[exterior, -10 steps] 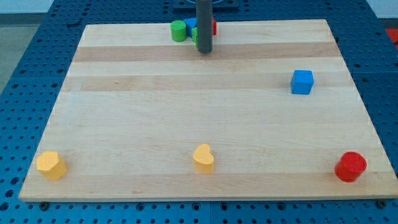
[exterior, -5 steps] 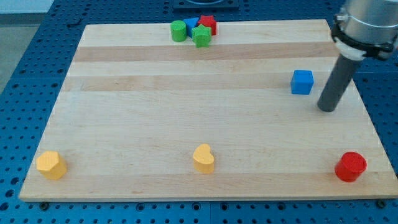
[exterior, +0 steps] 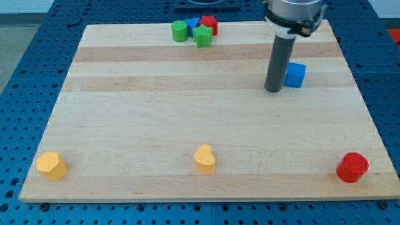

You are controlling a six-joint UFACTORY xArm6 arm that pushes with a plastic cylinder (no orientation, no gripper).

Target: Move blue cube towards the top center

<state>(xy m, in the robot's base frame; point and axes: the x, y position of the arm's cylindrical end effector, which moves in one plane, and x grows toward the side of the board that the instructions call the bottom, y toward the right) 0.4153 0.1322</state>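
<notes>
On the wooden board (exterior: 156,125), my tip (exterior: 273,90), grasping nothing, sits just left of the one blue cube (exterior: 295,75).

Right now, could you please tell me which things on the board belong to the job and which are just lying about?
Part of the job:
- blue cube, at the view's right
- my tip, just left of the cube, its rod overlapping the cube's edge

Just lying about:
- top cluster: green cylinder, green star, red block, blue block
- yellow block
- yellow heart
- red cylinder
</notes>
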